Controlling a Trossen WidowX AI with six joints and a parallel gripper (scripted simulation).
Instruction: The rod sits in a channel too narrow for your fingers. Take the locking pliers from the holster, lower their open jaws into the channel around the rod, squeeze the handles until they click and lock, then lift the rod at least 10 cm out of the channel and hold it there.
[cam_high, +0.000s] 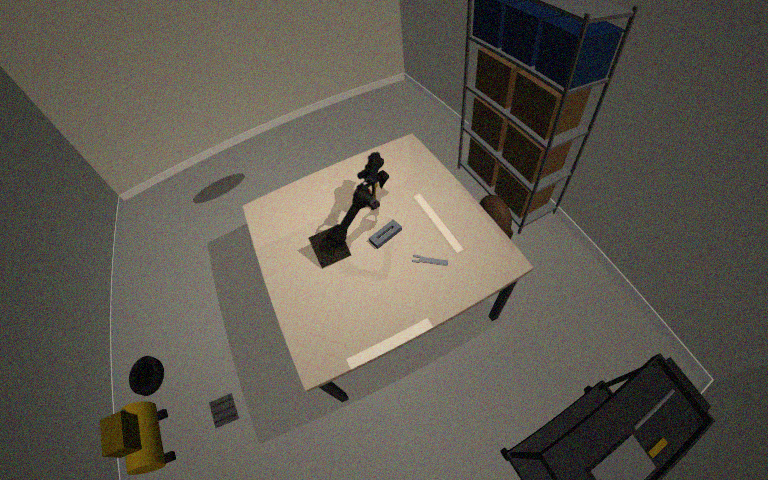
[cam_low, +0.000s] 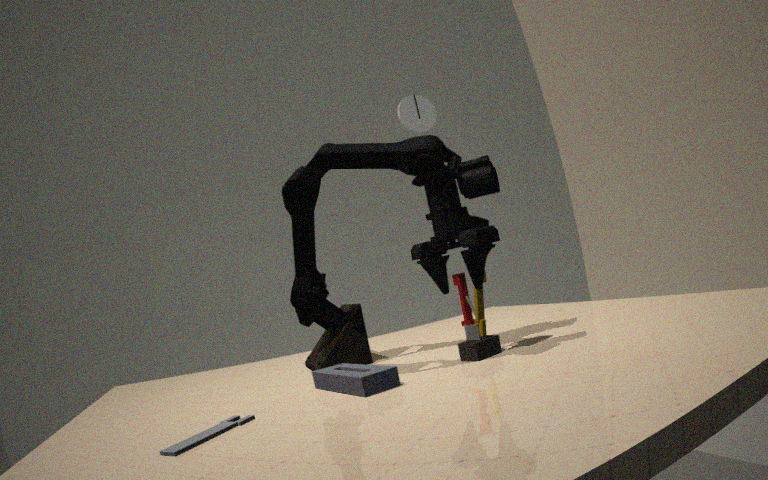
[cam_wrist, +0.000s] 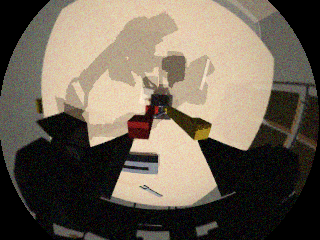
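A: Top view first: pincer (cam_high: 380, 183) (cam_low: 463, 290) (cam_wrist: 167, 136) out at the far side of the desk (cam_high: 362, 316) (cam_low: 271, 418) (cam_wrist: 182, 185), block (cam_high: 378, 236) (cam_low: 380, 380) (cam_wrist: 150, 163) with the slot nearer the base. Can't make out the rod in there tbh.

B: Exterior?

A: Pliers (cam_low: 465, 305) (cam_wrist: 187, 122) upright in the holster (cam_low: 479, 348) (cam_wrist: 161, 100), handles up. Pincer's wide, nothing gripped, tips down around handle-top height. So the grab isn't done.

B: And wrist?

A: Red and yellow handle ends show between the fingers, spread apart. Looks lined up, I'd say.

B: So basically everything's left: grab, pull out, lower over the rod, squeeze till locked, lift, hold.
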